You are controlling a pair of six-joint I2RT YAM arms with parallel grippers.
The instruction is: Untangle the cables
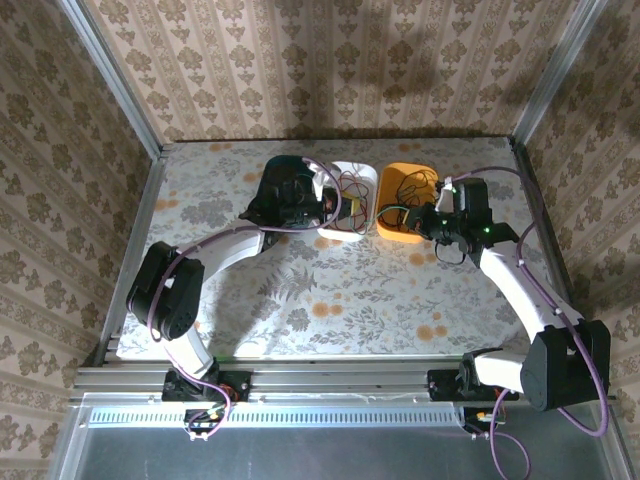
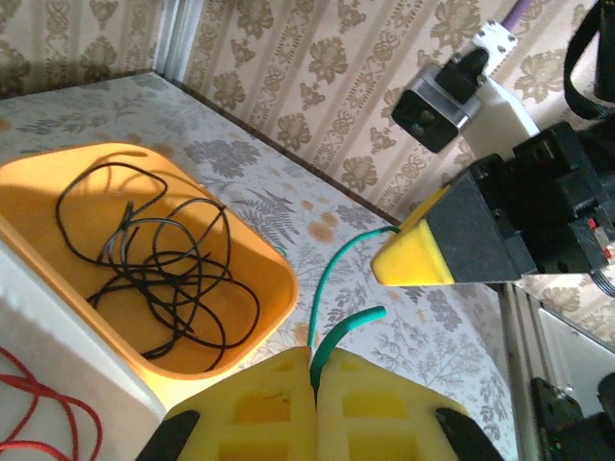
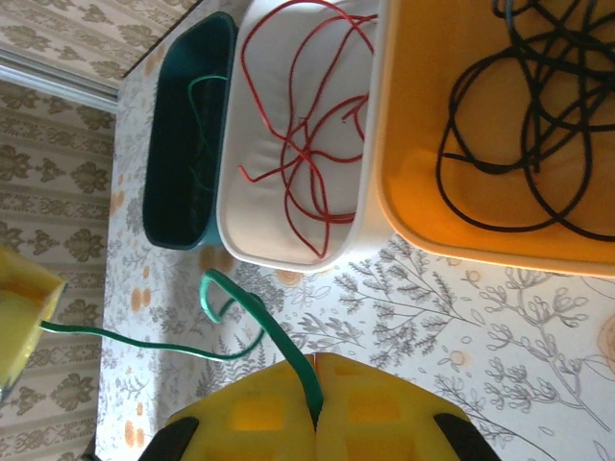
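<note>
A green cable (image 2: 330,280) is stretched between my two grippers, in the air above the bins. My left gripper (image 2: 315,359) is shut on one part of it, and a short free end (image 2: 363,318) curls to the right. My right gripper (image 3: 317,373) is shut on another part of the green cable (image 3: 252,309), which loops and runs left to the left gripper's yellow finger (image 3: 23,309). A black cable (image 2: 159,269) lies in the orange bin (image 2: 272,288). A red cable (image 3: 307,144) lies in the white bin (image 3: 240,226). More green cable (image 3: 200,106) lies in the dark teal bin (image 3: 168,192).
From above, the three bins stand in a row at the back of the table: teal (image 1: 278,170), white (image 1: 368,178) and orange (image 1: 392,228). The left gripper (image 1: 345,208) and the right gripper (image 1: 428,222) hang near them. Patterned walls and metal rails enclose the table (image 1: 330,300).
</note>
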